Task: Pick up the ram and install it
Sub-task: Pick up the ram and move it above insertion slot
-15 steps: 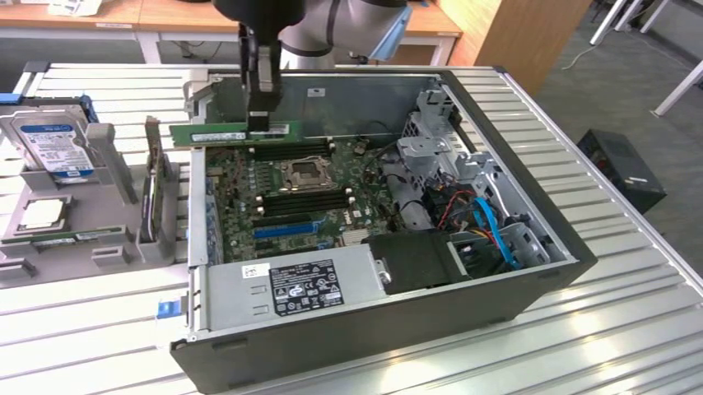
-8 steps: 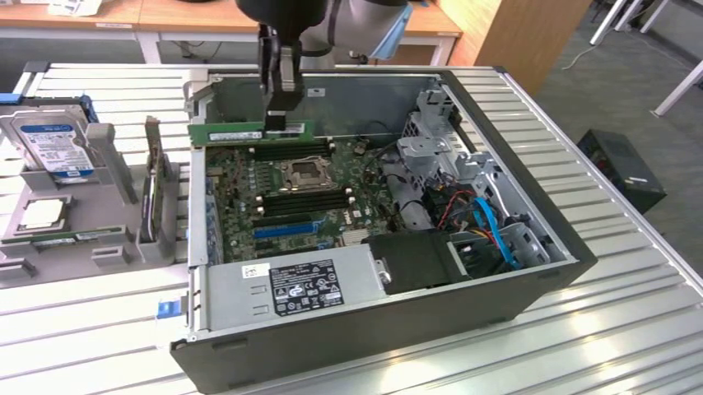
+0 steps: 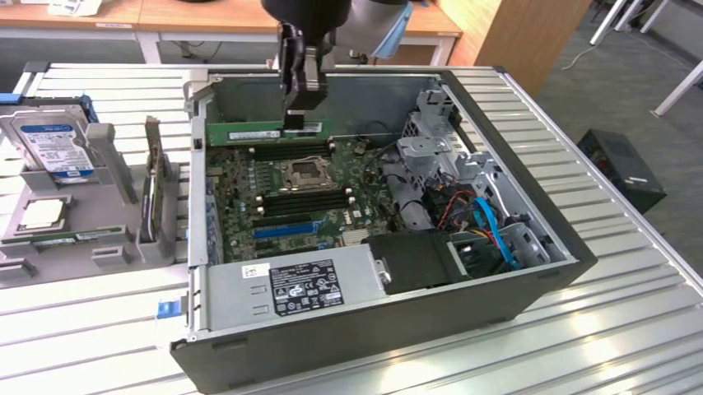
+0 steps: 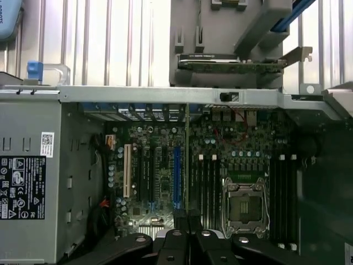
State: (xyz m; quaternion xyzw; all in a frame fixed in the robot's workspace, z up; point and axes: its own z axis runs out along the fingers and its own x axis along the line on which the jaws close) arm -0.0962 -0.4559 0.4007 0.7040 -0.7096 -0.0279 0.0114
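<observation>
Power supply [image 3: 302,284] sits nearest, lower centre; beyond it, black memory slots [image 3: 283,154] cross the motherboard [image 3: 236,216] left to right. Just above them in frame, upper centre, the ram [image 3: 247,131] lies parallel, edge down, the tool [image 3: 304,122] clamped near its frame-right end.

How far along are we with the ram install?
Done: the ram is picked up and clamped in the gripper. In hand: it hangs over the board inside the open computer case. Left: it is not yet seated, and the black slots beside the processor socket look empty.
</observation>
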